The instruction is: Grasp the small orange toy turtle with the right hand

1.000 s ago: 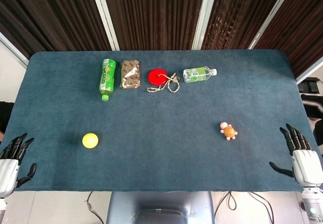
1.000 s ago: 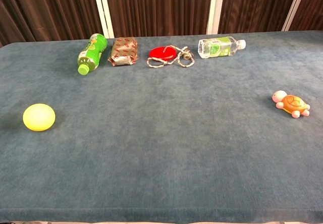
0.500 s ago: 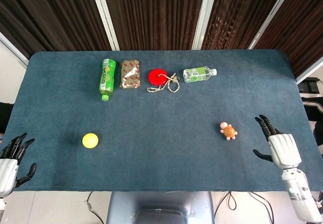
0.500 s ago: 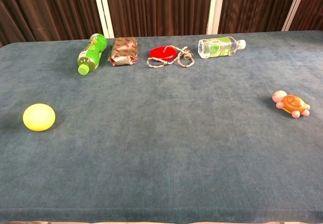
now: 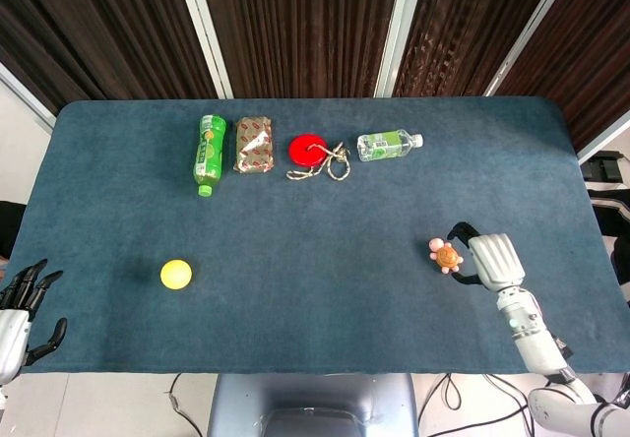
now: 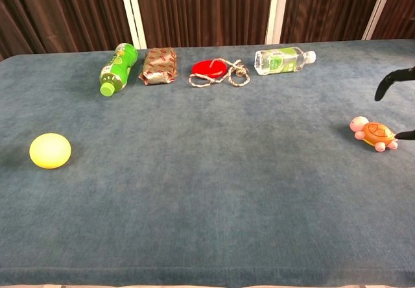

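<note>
The small orange toy turtle (image 5: 446,256) (image 6: 374,133) with pink head and feet lies on the blue table (image 5: 315,299) toward its right side. My right hand (image 5: 486,260) hovers just right of it, fingers spread around the toy without closing on it. In the chest view only black fingertips (image 6: 393,80) show at the right edge, above and beside the turtle. My left hand (image 5: 18,311) hangs off the table's near left corner, fingers apart and empty.
A yellow ball (image 5: 175,274) sits at the near left. Along the far side lie a green bottle (image 5: 208,152), a foil snack pack (image 5: 255,144), a red disc with a rope (image 5: 313,153) and a clear bottle (image 5: 388,145).
My right hand has moved left from the table's right edge until it sits right beside the turtle. The left hand has slipped slightly lower. The turtle has not moved.
</note>
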Available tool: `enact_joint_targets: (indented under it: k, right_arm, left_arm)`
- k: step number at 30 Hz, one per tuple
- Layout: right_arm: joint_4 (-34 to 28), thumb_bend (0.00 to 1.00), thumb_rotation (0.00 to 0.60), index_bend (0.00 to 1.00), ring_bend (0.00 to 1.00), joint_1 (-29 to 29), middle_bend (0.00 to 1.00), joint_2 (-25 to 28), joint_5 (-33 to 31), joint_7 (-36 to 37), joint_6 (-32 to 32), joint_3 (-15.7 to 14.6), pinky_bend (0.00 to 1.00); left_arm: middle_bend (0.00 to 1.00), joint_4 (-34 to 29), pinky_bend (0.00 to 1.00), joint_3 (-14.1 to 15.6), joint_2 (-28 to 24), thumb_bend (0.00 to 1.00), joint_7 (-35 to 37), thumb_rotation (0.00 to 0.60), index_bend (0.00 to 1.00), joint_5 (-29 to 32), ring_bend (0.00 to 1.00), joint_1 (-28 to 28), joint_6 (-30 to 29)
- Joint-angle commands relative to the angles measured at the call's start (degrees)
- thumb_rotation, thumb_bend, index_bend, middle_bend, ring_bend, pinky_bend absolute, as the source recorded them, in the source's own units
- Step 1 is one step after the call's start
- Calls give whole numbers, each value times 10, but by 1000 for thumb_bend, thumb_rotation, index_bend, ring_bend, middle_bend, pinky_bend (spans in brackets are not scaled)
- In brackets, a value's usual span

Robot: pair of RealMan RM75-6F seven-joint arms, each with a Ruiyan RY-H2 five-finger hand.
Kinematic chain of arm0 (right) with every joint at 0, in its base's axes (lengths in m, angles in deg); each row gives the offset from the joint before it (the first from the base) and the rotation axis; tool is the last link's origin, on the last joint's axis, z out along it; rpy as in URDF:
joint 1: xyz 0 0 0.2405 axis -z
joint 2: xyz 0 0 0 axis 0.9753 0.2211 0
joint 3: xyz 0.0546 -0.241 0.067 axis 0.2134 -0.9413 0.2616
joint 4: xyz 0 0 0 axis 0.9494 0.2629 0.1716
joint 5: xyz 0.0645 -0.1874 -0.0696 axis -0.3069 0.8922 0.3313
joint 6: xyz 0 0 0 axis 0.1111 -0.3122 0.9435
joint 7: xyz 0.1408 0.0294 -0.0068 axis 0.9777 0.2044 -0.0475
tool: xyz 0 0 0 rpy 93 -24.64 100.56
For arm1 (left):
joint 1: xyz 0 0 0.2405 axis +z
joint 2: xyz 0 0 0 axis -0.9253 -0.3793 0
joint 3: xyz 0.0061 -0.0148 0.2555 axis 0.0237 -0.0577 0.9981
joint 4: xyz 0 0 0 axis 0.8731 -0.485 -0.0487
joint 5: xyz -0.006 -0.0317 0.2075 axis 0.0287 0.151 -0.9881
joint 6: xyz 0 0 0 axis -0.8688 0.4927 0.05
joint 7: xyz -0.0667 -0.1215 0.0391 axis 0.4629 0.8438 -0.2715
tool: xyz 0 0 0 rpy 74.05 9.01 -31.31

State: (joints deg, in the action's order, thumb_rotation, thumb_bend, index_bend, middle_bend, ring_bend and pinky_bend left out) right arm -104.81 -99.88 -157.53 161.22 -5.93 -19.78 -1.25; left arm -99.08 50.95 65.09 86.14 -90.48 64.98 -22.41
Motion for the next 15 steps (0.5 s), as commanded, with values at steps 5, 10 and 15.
enact_joint_targets:
  k: [5,10,15]
  right_arm:
    - [62,122,600,513,901,-18,398,-49,-17,3,-21,-8,1000]
    - [107,139,600,529,901,-21,412,-79,-25,7,-21,-10,1000]
    - [155,172,600,571,915,-29,436,-112,-23,28,-22,-12,1000]
  left_arm:
    - [1,0,215,0,-1,417,4,600,155,3,41,1,-1]
    - [2,-3,216,1,-2,417,0,600,155,5,44,-2,8]
    - [2,-6,217,0,-3,418,-2,600,155,9,44,-2,9]
